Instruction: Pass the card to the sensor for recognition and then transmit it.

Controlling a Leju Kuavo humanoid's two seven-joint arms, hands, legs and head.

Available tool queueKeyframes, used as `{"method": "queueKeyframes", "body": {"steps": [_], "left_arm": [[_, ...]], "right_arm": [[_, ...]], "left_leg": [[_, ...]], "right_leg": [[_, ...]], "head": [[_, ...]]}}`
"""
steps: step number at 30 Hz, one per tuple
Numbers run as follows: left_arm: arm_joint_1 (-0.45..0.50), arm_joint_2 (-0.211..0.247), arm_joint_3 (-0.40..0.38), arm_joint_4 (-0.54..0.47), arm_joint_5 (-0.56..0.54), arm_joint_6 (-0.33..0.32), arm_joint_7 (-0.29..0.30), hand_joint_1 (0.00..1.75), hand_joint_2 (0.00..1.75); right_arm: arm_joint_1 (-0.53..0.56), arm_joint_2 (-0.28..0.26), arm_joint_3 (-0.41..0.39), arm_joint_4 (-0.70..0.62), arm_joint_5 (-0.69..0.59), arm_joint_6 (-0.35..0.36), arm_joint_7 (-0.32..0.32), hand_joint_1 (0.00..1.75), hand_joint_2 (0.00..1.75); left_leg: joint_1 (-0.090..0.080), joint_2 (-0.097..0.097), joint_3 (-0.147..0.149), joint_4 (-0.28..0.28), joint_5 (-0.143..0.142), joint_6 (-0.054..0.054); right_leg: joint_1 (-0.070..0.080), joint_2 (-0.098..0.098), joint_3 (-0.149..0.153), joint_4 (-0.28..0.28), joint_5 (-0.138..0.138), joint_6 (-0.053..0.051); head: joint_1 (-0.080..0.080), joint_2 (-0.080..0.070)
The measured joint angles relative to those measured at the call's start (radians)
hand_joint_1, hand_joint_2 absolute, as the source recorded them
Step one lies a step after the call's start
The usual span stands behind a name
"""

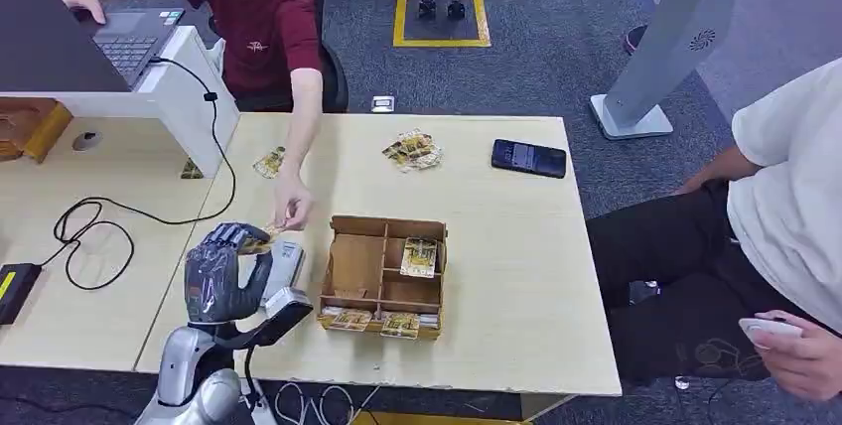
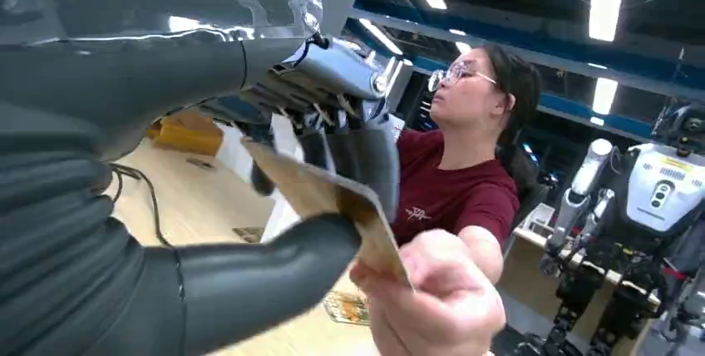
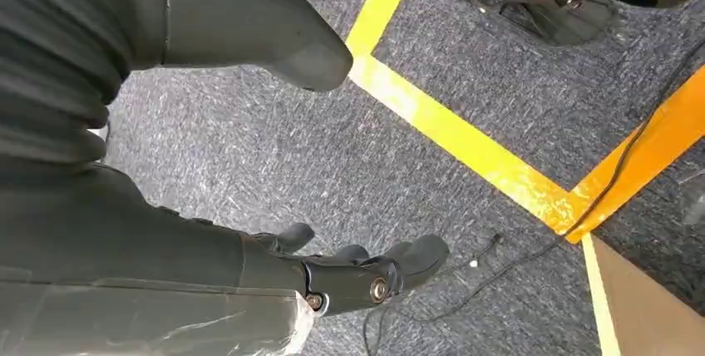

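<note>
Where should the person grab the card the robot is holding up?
Best at the free end of the card, coming from across the table. The left hand already pinches the other end, and the person's hand meets the end sticking out.

At lower left we raise our left hand [image 1: 226, 271], pinching a card; our right hand [image 3: 349, 269] hangs open.

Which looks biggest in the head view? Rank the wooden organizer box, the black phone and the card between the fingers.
1. Wooden organizer box
2. Black phone
3. Card, mostly hidden by the left hand and the person's hand, so its full size is unsure.
</note>
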State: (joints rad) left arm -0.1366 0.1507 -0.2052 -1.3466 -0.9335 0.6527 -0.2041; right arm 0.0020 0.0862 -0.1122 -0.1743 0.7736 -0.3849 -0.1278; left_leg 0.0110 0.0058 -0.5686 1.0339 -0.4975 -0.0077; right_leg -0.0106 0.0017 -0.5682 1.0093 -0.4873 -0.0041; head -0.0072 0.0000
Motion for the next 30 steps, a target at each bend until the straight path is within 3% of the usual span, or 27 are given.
{"method": "queueKeyframes", "body": {"steps": [10, 12, 21, 30], "left_arm": [[0.001, 0.001, 0.000, 0.000, 0.030, -0.014, -0.023, 1.75, 1.75], [0.001, 0.001, 0.000, 0.000, 0.066, -0.035, -0.027, 1.75, 1.75], [0.000, -0.031, 0.000, -0.024, 0.427, -0.286, 0.026, 1.75, 1.75], [-0.014, -0.043, 0.013, -0.022, 0.517, -0.308, 0.111, 1.75, 1.75]], "right_arm": [[0.000, 0.000, 0.000, 0.000, 0.009, 0.000, 0.000, 0.00, 1.75], [0.000, 0.000, 0.000, 0.000, 0.009, -0.002, 0.000, 0.00, 1.75], [0.002, 0.001, -0.010, 0.000, 0.004, -0.024, 0.001, 0.00, 1.75], [0.005, 0.005, -0.019, 0.000, 0.006, -0.035, 0.001, 0.00, 1.75]], "left_leg": [[0.000, 0.000, 0.000, 0.000, 0.000, 0.000], [0.000, 0.000, 0.000, 0.000, 0.000, 0.000], [0.000, 0.000, 0.000, 0.000, 0.000, 0.000], [0.000, 0.000, 0.000, 0.000, 0.000, 0.000]], "right_leg": [[0.000, 0.000, 0.000, 0.000, 0.000, 0.000], [0.000, 0.000, 0.000, 0.000, 0.000, 0.000], [0.000, 0.000, 0.000, 0.000, 0.000, 0.000], [0.000, 0.000, 0.000, 0.000, 0.000, 0.000]], "head": [[0.000, 0.000], [0.000, 0.000], [0.000, 0.000], [0.000, 0.000]]}}
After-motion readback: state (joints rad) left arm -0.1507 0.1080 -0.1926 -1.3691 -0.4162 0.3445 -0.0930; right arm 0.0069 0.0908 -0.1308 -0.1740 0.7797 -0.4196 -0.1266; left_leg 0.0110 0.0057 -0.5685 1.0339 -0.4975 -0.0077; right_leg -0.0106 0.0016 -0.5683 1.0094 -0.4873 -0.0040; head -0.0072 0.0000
